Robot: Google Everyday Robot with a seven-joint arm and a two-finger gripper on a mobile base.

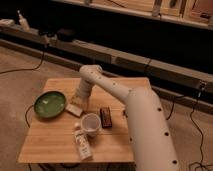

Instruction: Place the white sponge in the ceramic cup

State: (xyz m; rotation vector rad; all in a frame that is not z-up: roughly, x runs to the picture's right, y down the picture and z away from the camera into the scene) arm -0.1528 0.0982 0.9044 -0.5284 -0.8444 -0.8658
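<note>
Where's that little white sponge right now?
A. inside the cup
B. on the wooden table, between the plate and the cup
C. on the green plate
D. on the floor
B: the white sponge lies on the table between green plate and ceramic cup, the gripper just above it.
</note>
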